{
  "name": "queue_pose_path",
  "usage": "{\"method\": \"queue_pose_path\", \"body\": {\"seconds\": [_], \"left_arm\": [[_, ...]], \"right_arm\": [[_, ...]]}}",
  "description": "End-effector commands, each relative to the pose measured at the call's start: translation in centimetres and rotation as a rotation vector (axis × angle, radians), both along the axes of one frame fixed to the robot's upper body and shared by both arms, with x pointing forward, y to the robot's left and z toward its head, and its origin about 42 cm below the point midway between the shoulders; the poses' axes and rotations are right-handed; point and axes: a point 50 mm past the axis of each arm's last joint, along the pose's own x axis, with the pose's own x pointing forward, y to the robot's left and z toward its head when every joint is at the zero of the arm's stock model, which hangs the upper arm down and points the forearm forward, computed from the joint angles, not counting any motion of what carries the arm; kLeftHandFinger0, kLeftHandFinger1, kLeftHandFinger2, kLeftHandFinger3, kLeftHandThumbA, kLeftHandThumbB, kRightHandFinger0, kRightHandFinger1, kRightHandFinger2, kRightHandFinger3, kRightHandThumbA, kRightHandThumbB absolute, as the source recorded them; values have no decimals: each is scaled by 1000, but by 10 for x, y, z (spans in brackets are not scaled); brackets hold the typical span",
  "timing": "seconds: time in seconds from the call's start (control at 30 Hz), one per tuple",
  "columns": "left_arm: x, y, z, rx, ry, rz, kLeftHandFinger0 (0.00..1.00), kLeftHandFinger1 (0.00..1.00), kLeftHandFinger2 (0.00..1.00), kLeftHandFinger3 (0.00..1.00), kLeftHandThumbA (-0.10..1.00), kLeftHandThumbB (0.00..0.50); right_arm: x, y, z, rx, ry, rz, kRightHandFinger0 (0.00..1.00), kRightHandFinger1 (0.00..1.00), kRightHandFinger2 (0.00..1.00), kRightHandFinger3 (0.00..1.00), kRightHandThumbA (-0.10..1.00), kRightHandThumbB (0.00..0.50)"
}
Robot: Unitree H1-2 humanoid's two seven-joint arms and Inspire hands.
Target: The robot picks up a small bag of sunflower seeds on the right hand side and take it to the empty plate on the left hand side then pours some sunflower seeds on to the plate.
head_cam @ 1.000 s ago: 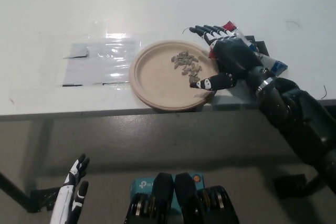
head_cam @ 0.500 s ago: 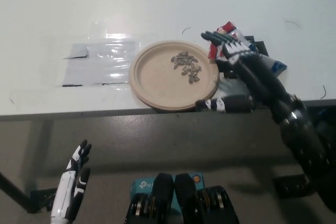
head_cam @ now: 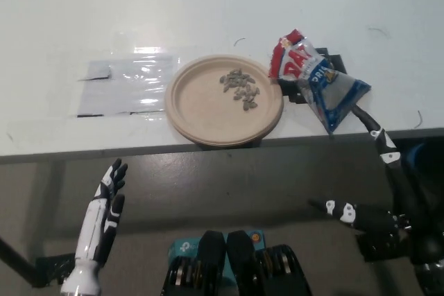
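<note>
The small seed bag (head_cam: 318, 81), red, white and blue, lies flat on the white table just right of the tan plate (head_cam: 196, 105). A little heap of sunflower seeds (head_cam: 240, 89) sits on the plate's upper right part. My black right hand (head_cam: 374, 192) is at the lower right, off the table and in front of its edge, open with fingers spread and holding nothing. My white left hand (head_cam: 104, 216) rests open at the lower left, below the table edge.
A clear plastic sheet (head_cam: 125, 86) lies taped on the table left of the plate. A dark flat patch (head_cam: 337, 62) shows under the bag. The white table (head_cam: 208, 5) stretches back; its front edge runs just below the plate.
My right hand has let go of the bag, pulled back off the table and risen a little. The bag now lies uncovered beside the plate. The left hand rose a little.
</note>
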Motion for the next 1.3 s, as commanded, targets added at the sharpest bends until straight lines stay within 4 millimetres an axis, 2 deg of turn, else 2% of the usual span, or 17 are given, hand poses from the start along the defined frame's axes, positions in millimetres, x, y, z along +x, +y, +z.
{"method": "queue_pose_path", "body": {"seconds": [0.0, 0.07, 0.17, 0.2, 0.23, 0.37, 0.53, 0.73, 0.97, 1.1, 1.23, 1.27], "left_arm": [[6, -1, 6, -23, -34, -33, 1000, 1000, 1000, 1000, 1000, 151], [6, 0, 5, -30, -20, -32, 1000, 1000, 1000, 1000, 1000, 159], [7, 2, 4, -44, -9, -31, 1000, 1000, 1000, 1000, 1000, 138], [8, 3, 3, -44, -8, -30, 1000, 1000, 1000, 1000, 1000, 136], [9, 3, 4, -47, -1, -27, 1000, 1000, 1000, 1000, 1000, 143], [10, 6, 2, -56, 9, -30, 1000, 1000, 1000, 1000, 1000, 133], [2, 4, -4, -60, 30, -32, 1000, 1000, 1000, 1000, 1000, 111], [-5, 3, -9, -55, 53, -31, 1000, 1000, 1000, 1000, 1000, 82], [-12, 2, -13, -60, 66, -35, 1000, 1000, 1000, 1000, 1000, 66], [-12, 1, -13, -59, 70, -35, 1000, 1000, 1000, 1000, 1000, 72], [-15, 2, -14, -56, 79, -31, 1000, 1000, 1000, 1000, 1000, 76], [-15, 2, -14, -51, 75, -31, 1000, 1000, 1000, 1000, 1000, 63]], "right_arm": [[31, 6, -20, 182, 43, 22, 1000, 1000, 1000, 1000, 1000, 225], [36, 10, -31, 209, 102, 28, 1000, 1000, 1000, 1000, 1000, 202], [41, 13, -49, 236, 165, 25, 1000, 1000, 1000, 1000, 1000, 227], [42, 13, -53, 242, 184, 28, 1000, 1000, 1000, 1000, 1000, 219], [41, 12, -57, 232, 200, 27, 1000, 1000, 1000, 1000, 1000, 230], [35, 10, -67, 227, 232, 29, 1000, 1000, 1000, 1000, 1000, 187], [22, 13, -79, 170, 252, 42, 1000, 1000, 1000, 1000, 1000, 214], [12, 13, -87, 143, 257, 48, 1000, 1000, 1000, 1000, 1000, 186], [4, 10, -93, 121, 282, 43, 1000, 1000, 1000, 1000, 1000, 219], [4, 9, -95, 133, 285, 51, 1000, 1000, 1000, 1000, 1000, 200], [0, 9, -96, 126, 288, 50, 1000, 1000, 1000, 1000, 1000, 205], [0, 8, -96, 127, 290, 49, 1000, 1000, 1000, 1000, 1000, 208]]}}
